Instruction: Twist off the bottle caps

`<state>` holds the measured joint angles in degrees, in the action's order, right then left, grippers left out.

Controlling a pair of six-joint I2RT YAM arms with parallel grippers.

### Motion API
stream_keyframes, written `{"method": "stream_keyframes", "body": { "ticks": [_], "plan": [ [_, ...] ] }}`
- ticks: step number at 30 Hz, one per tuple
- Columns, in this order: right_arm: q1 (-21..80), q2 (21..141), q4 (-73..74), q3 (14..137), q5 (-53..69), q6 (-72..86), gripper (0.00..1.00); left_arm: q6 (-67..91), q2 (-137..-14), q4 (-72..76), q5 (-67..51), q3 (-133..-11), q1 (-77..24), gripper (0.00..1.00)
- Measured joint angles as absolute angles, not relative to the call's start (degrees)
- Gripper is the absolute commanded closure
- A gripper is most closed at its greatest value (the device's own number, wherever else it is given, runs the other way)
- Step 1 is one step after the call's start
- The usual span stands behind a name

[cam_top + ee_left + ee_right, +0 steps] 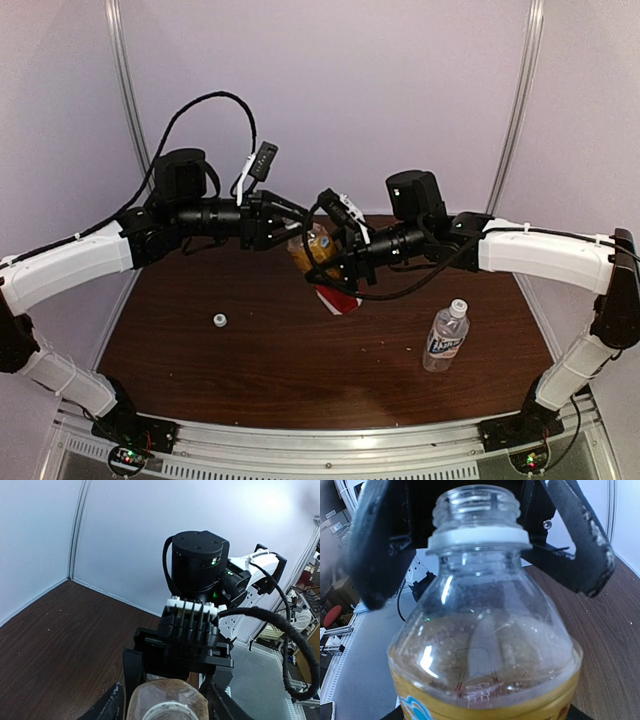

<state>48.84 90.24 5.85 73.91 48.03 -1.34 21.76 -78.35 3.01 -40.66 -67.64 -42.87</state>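
Amber bottle (319, 246) is up in the air above the table (300, 375), tilted, btwn the two arms, red label (338, 298) end hanging lowest. Right gripper (332, 258) is clamped on the bottle body from the bottle's right side and carries it. Left gripper (300, 228) sits at the bottle's top end, coming in from the bottle's left, jaws apart. In right wrist view its fingers (380, 545) flank the neck (476, 502) w/ a visible gap each side, no contact. Neck is bare: threads exposed, cap off. White collar ring (480, 536) sits just below the threads. Amber label is around the lower part of the bottle; shoulder above it is clear w/ droplets inside. Left wrist view: bottle mouth at the bottom edge of frame, right arm's gripper body just behind it.

Loose cap (219, 320) lies on the table, well apart from the amber bottle, to its left and nearer the arm bases. Which side is up: can't tell at this res.

Clear bottle (446, 340) stands upright on the table, to the right of the amber bottle and nearer the bases, neither gripper on it. Second cap (458, 304) is on its neck.
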Motion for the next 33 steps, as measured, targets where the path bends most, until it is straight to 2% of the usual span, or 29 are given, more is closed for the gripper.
{"method": "stream_keyframes", "body": {
  "ticks": [9,14,18,27,33],
  "plan": [
    [48.8,90.2,6.2,73.9,47.8,-1.3,0.31,20.8,-78.3,2.0,-40.6,-67.6,-42.9,0.73],
    [48.9,90.2,6.5,73.9,46.9,-1.5,0.20,20.1,-78.3,2.0,-40.2,-67.6,-42.9,0.89],
    [48.9,90.2,6.6,73.9,45.1,-1.7,0.01,20.1,-78.3,1.7,-39.1,-67.6,-42.9,0.94],
    [48.9,90.2,7.2,74.0,41.6,-1.7,0.00,17.6,-75.7,-3.9,-31.9,-67.6,-42.9,0.99],
    [48.9,90.2,9.0,74.0,36.4,-1.8,0.00,15.3,-73.5,-12.3,-17.9,-67.6,-42.3,0.99]
  ]
}}
